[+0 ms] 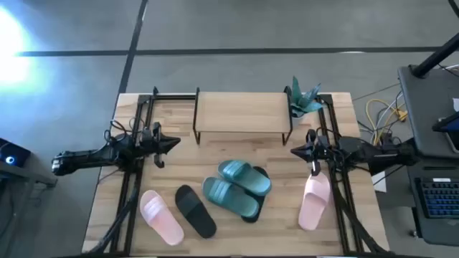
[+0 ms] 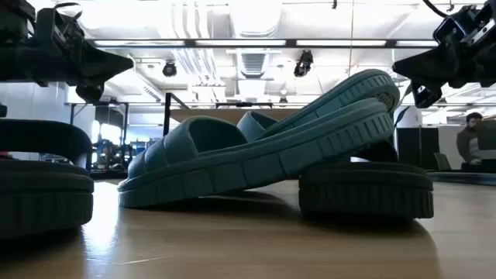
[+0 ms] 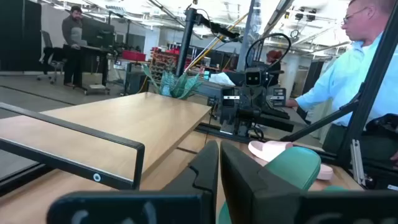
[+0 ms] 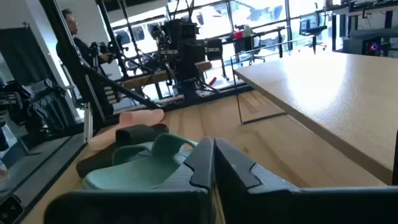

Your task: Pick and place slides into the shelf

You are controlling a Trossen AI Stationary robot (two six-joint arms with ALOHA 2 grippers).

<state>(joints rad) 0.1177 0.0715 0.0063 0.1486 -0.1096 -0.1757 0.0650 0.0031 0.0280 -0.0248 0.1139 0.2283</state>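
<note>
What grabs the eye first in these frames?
The teal-green pair heaped mid-table, tilted across a black slide, filling the low view. Around it lie another black slide, one pink slide front-left and one at the right edge. The shelf at the back holds none; both tools, left and right, hover shut.

A light wooden tabletop (image 1: 237, 233) of butcher-block planks sits on a grey floor; a small teal-green spiky plant (image 1: 304, 99) stands at its far right corner; yellow cables (image 1: 384, 115) lie coiled on the floor beside that corner; a dark keyboard (image 1: 437, 197) sits at the right edge of the high view; a person in a light blue shirt (image 3: 348, 74) stands close beyond the table; another person in dark clothing (image 3: 74, 37) stands at a distant desk; strip lights (image 2: 256, 43) run along the ceiling.
</note>
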